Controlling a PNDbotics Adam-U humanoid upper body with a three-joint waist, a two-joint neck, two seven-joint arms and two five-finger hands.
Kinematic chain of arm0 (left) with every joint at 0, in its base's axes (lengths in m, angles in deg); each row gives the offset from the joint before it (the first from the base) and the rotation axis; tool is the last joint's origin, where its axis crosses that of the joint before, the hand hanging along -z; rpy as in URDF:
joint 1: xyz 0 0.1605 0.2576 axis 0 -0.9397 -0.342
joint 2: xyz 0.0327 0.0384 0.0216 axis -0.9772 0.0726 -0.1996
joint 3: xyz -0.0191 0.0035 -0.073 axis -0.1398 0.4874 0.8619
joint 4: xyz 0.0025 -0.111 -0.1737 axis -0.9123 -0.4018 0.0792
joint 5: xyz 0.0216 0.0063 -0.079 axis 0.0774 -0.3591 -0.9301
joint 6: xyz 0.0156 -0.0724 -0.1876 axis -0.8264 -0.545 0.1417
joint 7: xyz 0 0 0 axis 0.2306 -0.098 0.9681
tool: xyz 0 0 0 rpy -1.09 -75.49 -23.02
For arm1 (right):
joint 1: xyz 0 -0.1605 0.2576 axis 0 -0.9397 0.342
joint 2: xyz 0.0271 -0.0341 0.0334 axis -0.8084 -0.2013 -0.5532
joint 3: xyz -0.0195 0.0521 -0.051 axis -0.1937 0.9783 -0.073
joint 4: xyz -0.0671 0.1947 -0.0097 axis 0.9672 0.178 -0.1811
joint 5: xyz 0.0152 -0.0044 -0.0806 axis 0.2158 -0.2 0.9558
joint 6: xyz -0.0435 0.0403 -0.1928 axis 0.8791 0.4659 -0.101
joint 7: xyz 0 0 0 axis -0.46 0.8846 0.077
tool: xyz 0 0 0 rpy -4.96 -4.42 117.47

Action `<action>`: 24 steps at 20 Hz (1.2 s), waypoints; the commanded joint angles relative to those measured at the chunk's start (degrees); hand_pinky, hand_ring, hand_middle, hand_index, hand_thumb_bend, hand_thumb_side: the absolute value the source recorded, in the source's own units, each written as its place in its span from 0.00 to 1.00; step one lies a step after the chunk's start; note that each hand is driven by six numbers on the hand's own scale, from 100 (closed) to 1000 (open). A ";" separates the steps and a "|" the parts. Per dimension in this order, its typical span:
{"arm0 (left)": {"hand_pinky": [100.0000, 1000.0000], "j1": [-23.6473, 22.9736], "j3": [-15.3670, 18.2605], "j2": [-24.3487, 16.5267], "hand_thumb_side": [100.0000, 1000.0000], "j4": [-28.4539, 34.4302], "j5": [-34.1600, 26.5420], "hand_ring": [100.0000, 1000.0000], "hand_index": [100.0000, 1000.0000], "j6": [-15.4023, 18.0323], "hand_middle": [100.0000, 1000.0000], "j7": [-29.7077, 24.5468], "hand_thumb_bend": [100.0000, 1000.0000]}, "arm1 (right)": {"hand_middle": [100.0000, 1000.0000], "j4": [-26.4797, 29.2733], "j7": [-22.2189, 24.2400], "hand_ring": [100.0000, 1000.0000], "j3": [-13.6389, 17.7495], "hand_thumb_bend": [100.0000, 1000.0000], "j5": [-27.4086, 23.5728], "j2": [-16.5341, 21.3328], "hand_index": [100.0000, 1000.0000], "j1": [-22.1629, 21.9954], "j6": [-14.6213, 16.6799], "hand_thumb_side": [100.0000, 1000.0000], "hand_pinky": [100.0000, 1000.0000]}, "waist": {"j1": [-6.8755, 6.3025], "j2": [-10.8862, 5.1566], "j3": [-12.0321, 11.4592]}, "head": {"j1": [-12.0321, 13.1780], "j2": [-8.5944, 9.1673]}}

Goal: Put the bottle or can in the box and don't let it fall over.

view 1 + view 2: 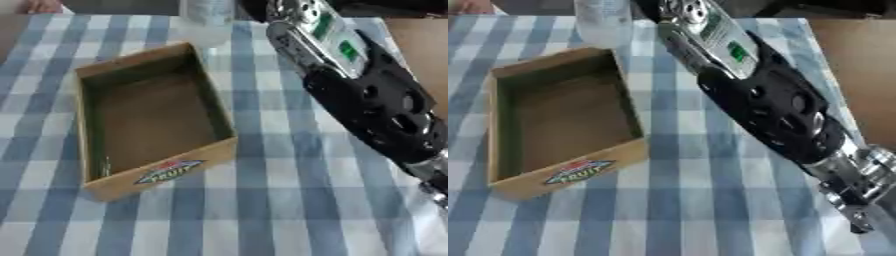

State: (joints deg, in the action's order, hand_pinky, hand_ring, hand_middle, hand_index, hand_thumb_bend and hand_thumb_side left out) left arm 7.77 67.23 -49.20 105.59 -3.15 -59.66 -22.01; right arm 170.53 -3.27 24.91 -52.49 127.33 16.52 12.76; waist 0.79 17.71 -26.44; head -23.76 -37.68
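A clear plastic bottle (207, 22) is held in the air by my right hand, with its top cut off by the picture. The open cardboard box (157, 172) sits left of centre; it is empty and has a fruit label on its front wall. My right arm comes in from the lower right and runs diagonally up to the top centre. My right hand (677, 12) is at the top edge, holding the bottle. My left hand shows in neither view.
A blue and white checked cloth (262, 210) covers the table. My black right forearm (376, 105) lies over the right half of the table. The table's right edge borders a brown surface (855, 75).
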 commanded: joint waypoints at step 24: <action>1.00 0.76 1.97 -0.15 0.78 -12.12 0.66 1.00 0.67 2.40 0.71 0.37 0.02 | 0.46 0.95 -3.44 0.34 -5.94 0.00 8.37 -6.32 0.28 -2.77 -3.74 0.00 0.25 | 1.26 -1.53 -1.06 | -0.94 0.15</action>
State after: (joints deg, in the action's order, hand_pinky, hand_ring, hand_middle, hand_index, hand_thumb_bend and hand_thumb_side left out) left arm 8.31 68.39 -47.92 93.63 -2.08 -57.77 -21.73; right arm 171.18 -7.11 18.79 -44.89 120.75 12.94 8.89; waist 2.50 17.68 -27.49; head -24.85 -37.68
